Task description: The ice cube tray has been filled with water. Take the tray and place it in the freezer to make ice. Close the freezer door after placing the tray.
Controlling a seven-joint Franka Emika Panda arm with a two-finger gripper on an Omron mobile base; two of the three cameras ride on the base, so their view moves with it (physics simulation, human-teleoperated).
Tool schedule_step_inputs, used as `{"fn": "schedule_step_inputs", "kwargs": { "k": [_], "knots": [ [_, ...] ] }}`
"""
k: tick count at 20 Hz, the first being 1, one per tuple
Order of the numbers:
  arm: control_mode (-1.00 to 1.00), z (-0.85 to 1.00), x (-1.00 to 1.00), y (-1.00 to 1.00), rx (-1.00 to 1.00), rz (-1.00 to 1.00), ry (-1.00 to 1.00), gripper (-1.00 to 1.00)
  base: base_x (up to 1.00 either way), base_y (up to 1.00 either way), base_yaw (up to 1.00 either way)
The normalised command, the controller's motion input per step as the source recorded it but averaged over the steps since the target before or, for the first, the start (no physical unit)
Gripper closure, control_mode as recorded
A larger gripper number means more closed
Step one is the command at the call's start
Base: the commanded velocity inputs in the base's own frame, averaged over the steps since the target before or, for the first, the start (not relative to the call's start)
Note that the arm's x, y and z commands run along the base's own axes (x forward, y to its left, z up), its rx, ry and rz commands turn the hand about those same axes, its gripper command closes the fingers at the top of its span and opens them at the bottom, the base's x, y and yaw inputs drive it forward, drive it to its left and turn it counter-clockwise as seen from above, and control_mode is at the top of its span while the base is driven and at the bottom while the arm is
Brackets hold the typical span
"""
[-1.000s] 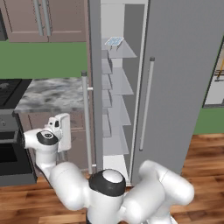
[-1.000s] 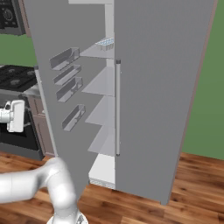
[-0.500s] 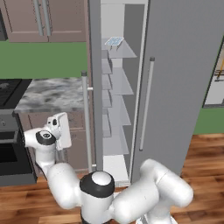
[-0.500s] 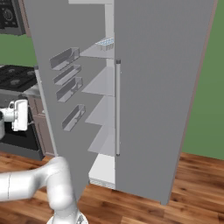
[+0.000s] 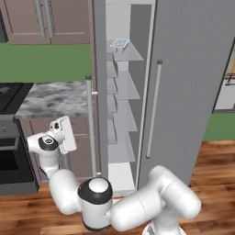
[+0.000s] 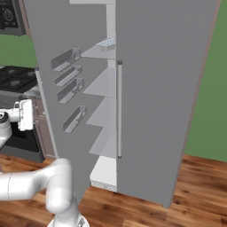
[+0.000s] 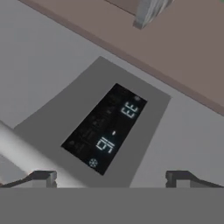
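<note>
Arm bent low and left, claw [image 7: 111, 177] spread wide and empty facing the door's [image 5: 98, 87] dispenser panel [image 7: 105, 129], tray [image 5: 120, 43] up right on the freezer's [image 5: 126, 105] top shelf [image 5: 131, 54]

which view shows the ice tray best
The left base view: the tray lies in plain sight on the top freezer shelf, its grid visible. In the right base view much of it shows past the door edge.
</note>
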Motion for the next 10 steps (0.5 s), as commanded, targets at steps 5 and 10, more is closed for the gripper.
{"fn": "schedule_step_inputs", "kwargs": {
  "k": [5, 10],
  "knots": [
    [-1.00, -0.11, 0.33, -0.02, -0.10, -0.03, 0.03, -1.00, 0.00, 0.00, 0.00],
    [-1.00, -0.08, 0.36, -0.05, -0.08, -0.03, 0.07, -1.00, 0.00, 0.00, 0.00]
  ]
}}
